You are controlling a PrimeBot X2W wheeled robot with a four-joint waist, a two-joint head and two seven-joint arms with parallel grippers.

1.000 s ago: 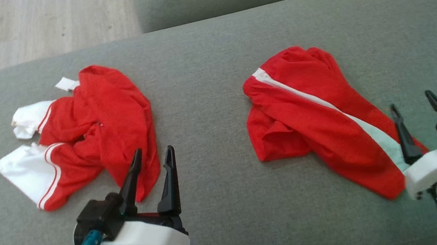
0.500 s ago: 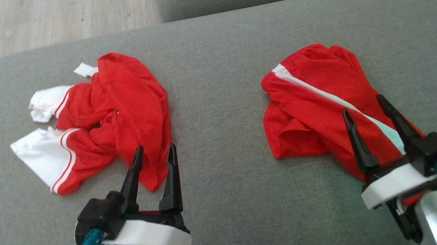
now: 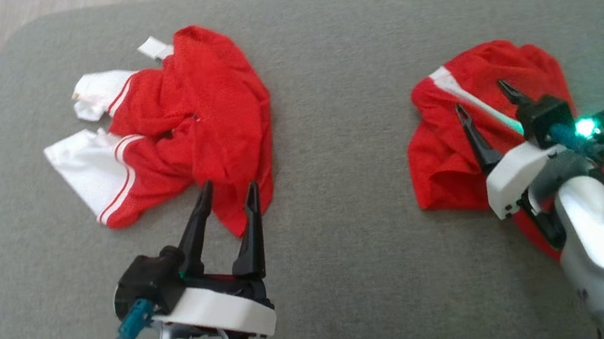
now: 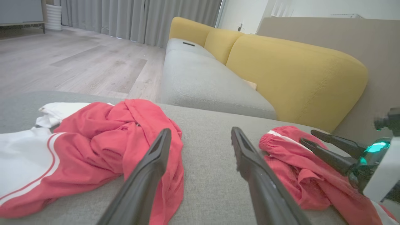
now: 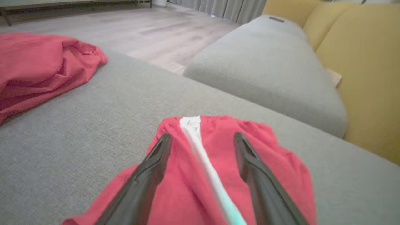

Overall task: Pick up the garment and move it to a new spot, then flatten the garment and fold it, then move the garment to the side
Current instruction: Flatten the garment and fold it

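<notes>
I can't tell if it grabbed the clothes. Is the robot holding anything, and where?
Nothing yet. The right gripper hangs open over the red shorts; the left gripper is open by the red-and-white shirt.

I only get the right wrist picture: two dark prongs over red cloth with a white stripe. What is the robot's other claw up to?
Observer: In the head view the left gripper is open and empty, its tips at the near hem of the red-and-white garment.
Operator: That red heap at my left edge? It looks all red to me.
Observer: Same one; its left end has white panels edged with red stripes.
Operator: Anything lit on my claw?
Observer: A green light glows on the body of the right gripper, behind its open fingers.
</notes>
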